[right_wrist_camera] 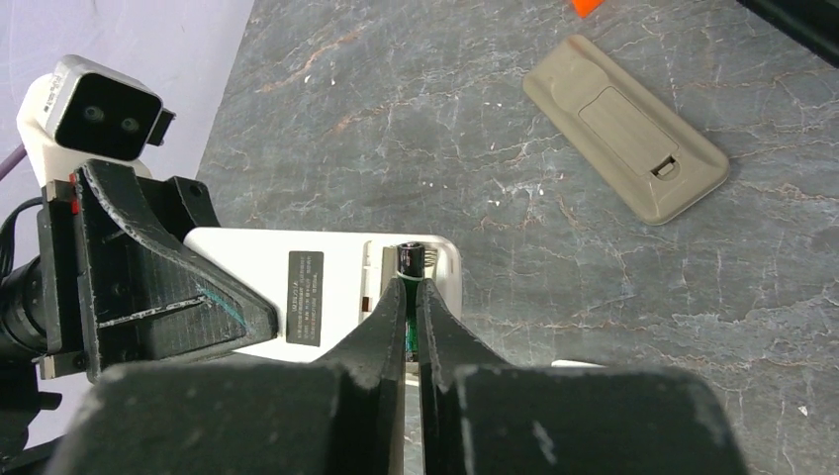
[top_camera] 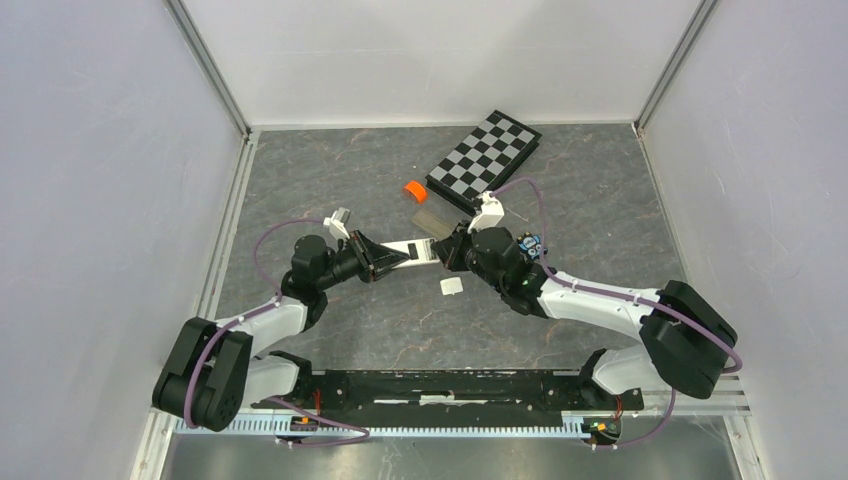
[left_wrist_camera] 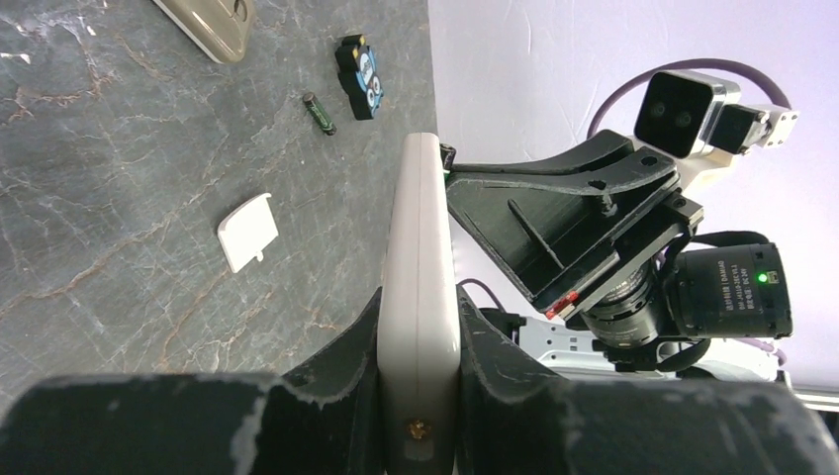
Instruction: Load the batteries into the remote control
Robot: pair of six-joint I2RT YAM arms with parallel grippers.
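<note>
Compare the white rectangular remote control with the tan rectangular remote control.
The white rectangular remote control is clamped in the left gripper, battery bay open; the tan rectangular remote control lies free on the table, cover shut. Both show their backs.

Remote [top_camera: 415, 248] over middle of desk [top_camera: 330, 170], held clear of it. Left jaws clamp its left end; right jaws at its right end. Battery [right_wrist_camera: 410, 259] in right jaws, tip at remote's open bay. Lid [top_camera: 451, 287] on desk, just in front. Second remote [top_camera: 432, 220] just behind; roll [top_camera: 414, 189] behind that; board [top_camera: 485, 160] back right. Loose battery [left_wrist_camera: 319, 113] near gadget [left_wrist_camera: 359, 76], not touching.
</note>
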